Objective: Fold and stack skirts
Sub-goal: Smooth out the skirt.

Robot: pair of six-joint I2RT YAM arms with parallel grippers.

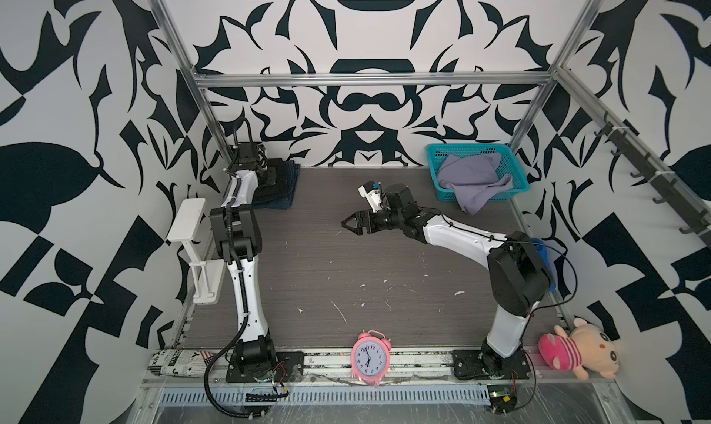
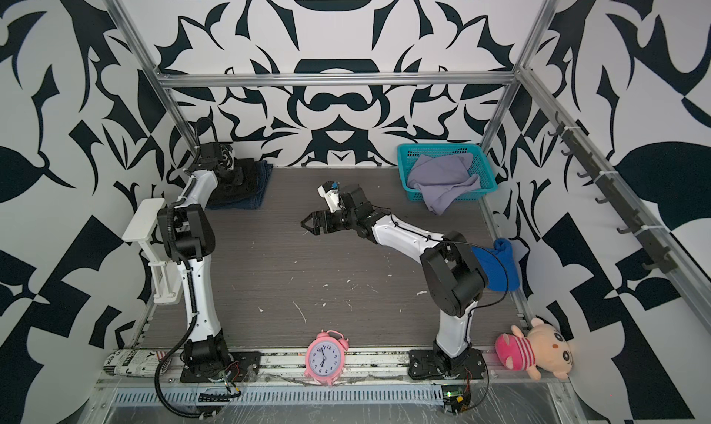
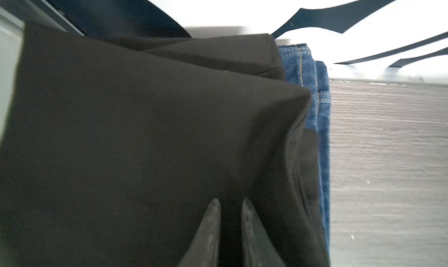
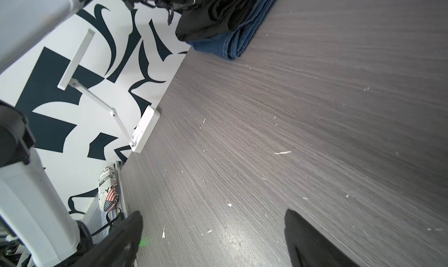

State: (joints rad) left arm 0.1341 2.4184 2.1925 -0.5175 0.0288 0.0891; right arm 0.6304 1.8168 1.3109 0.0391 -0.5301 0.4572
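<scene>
Jaws of left gripper (image 3: 231, 206) sit narrow on black skirt (image 3: 145, 132) atop denim skirt (image 3: 323, 132), far-left corner; grip cannot be determined. Right gripper (image 4: 213, 212) gapes empty over bench (image 4: 291, 108) centre.

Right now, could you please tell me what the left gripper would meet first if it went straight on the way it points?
The black skirt: the left gripper has its tips right at it, seemingly touching, and it lies on the denim skirt.

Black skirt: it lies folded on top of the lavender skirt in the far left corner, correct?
No. The left wrist view shows the black skirt folded on top of the blue denim skirt in the far left corner; the lavender skirt is in the teal basket.
</scene>
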